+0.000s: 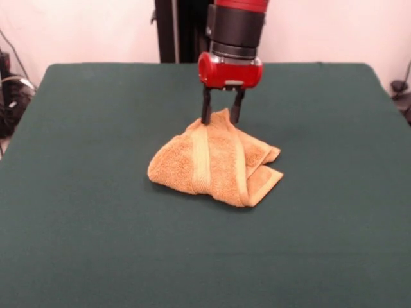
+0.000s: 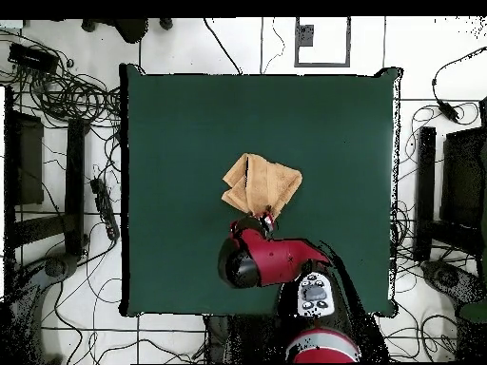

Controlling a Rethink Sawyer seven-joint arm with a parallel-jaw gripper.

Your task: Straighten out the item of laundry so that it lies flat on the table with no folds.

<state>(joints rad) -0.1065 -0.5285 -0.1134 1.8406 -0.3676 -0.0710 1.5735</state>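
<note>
The orange-tan towel point(image 1: 212, 163) lies crumpled and folded over itself near the middle of the dark green table point(image 1: 96, 192). A pale band runs down its front. Its far corner is pulled up into a peak between the two black fingers of my gripper point(image 1: 221, 115), which comes straight down from above and is shut on that peak. The rest of the towel drapes down onto the table. In the overhead view the towel point(image 2: 262, 182) sits just beyond my gripper point(image 2: 266, 220) on the table point(image 2: 171, 143), and the red wrist hides the grip itself.
The black pedestal point(image 1: 176, 29) stands behind the table's far edge. Cables point(image 2: 67, 95) and dark equipment point(image 2: 466, 181) lie on the floor around the table.
</note>
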